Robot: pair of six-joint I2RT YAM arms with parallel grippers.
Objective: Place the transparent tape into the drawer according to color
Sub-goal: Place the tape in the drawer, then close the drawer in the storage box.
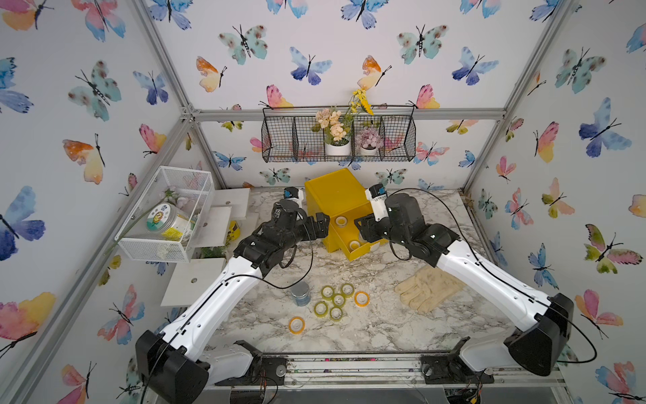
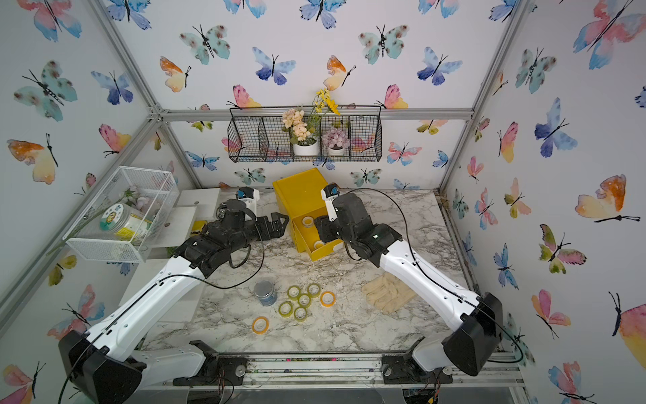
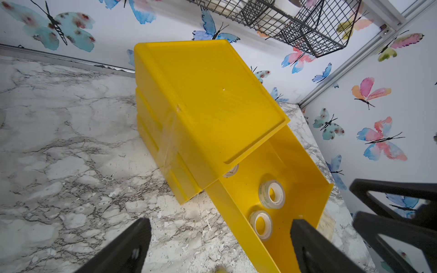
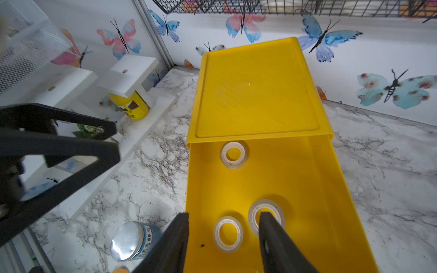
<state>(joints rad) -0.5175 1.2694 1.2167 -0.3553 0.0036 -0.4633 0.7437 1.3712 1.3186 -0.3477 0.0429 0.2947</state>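
orange rolls and yellow-green rolls wait on the counter. left pincer, spread wide and empty, hovers just beside the open top drawer. three colourless rolls of transparent tape lie flat inside. right pincer, jaws parted around nothing, hangs over them: best lifted straight up, clear of the drawer wall, before the next pick.

smooth plastic drawer, glossy marble-look table

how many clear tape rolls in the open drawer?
3 in the open drawer: back roll at the cabinet mouth; front roll and its neighbour roll side by side nearer the front. More may hide inside the cabinet.
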